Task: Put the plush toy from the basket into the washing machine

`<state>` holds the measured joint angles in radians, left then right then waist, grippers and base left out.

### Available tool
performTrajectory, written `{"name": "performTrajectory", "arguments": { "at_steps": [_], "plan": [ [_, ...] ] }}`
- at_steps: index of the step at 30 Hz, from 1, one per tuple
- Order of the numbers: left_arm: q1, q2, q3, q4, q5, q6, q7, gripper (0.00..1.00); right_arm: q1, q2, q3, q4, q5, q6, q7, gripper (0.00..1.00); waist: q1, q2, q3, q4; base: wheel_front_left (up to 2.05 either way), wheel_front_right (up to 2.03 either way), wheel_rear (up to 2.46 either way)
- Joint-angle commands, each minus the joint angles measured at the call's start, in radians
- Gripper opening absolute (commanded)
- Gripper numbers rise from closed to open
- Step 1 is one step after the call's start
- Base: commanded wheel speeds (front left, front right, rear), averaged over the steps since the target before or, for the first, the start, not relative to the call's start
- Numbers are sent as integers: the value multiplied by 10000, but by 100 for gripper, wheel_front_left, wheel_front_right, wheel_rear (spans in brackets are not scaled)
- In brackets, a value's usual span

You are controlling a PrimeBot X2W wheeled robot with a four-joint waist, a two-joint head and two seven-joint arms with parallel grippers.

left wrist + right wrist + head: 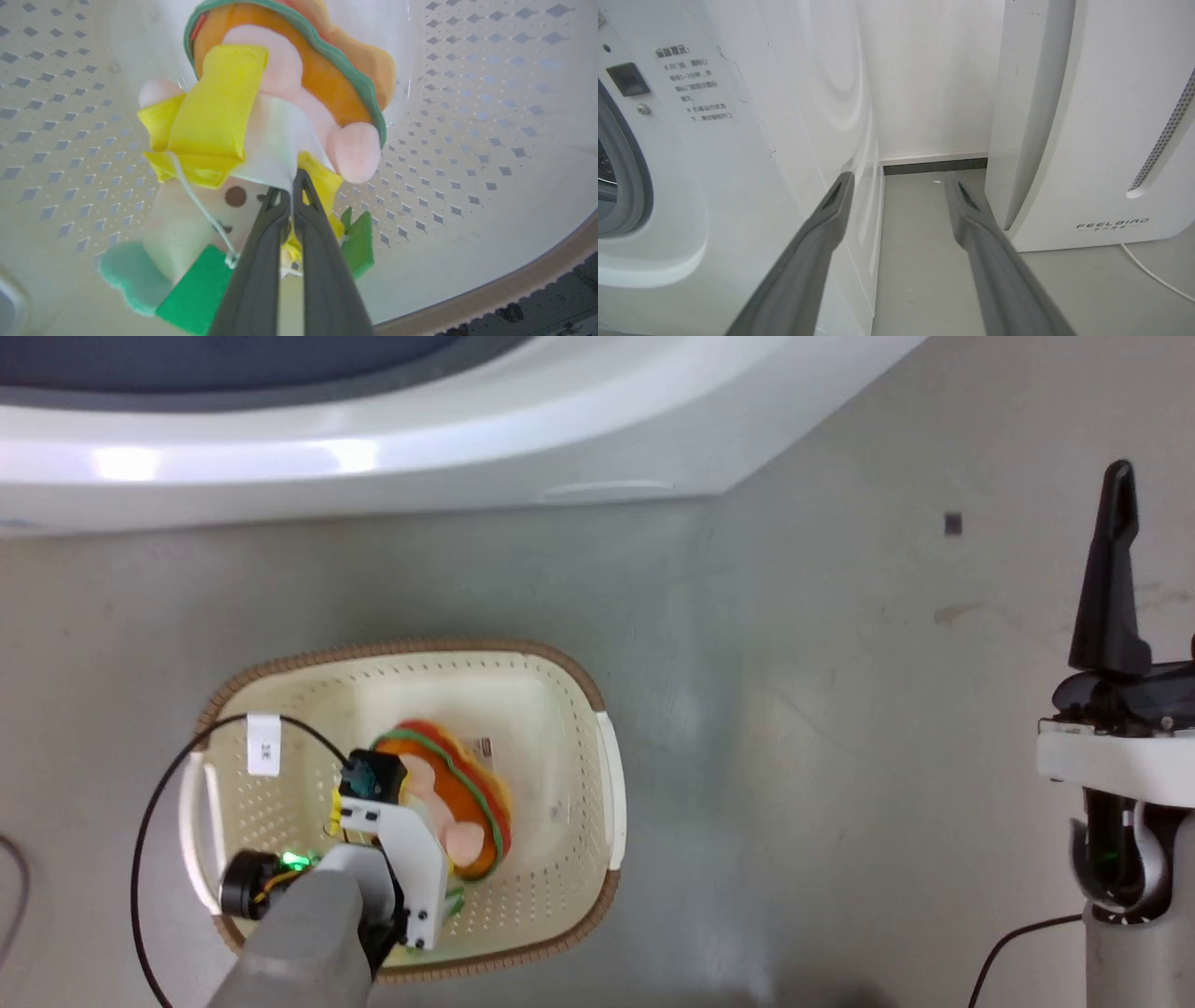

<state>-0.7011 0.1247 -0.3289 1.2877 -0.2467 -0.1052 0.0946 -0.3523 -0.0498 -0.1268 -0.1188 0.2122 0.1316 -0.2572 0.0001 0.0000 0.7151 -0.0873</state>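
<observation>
The plush toy (299, 74) sits inside the basket (411, 647), orange rim tilted up. The left gripper (292, 186) is clamped on a white fold of it, its 2 fingers pressed together. The basket stands on the grey floor (794, 709) before the washing machine (373, 448). The right gripper (899, 179) hangs with fingers spread, between the washer and the FEELBIRD appliance (1087, 140).

I count one plush toy (462, 793) inside one basket (401, 649), one washing machine (373, 457) beyond the basket, plus my left gripper (292, 184) and right gripper (899, 179).
</observation>
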Motion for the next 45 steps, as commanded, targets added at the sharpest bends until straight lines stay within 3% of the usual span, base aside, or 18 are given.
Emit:
{"name": "performTrajectory", "arguments": {
  "at_steps": [1, 13, 27, 42, 44, 45],
  "plan": [
    [170, -32, 67, 31, -100, -12, -57, 0, 115, -4, -16, 74, 21, -9, -45, 100, -1, 0, -440, 52, 0, 0, 0],
    [1029, -426, 14, 31, -683, -218, -862, 0, 1038, -4, -28, 616, -114, -9, -45, 100, -1, 0, -2547, 474, 0, 0, 0],
    [2234, -676, -1277, -634, -1549, -253, -2235, 0, 2307, -4, -194, 983, -335, -9, -45, 100, -1, 0, -4714, 1084, 0, 0, 0],
    [2407, -312, -1936, -1913, -2187, -249, -3502, 0, 3235, -4, -190, 1015, -334, -9, -45, 100, -1, 0, -5998, 1508, 0, 0, 0],
    [2355, -279, -1853, -2212, -2157, -148, -3541, 0, 3303, -4, -186, 1012, -331, -9, -45, 100, -1, 0, -6089, 1523, 0, 0, 0],
    [2337, -172, -1542, -3045, -2130, 68, -3557, 0, 3379, -4, -187, 1006, -323, -9, -45, 100, -1, 0, -6195, 1539, 0, 0, 0]
  ]
}}
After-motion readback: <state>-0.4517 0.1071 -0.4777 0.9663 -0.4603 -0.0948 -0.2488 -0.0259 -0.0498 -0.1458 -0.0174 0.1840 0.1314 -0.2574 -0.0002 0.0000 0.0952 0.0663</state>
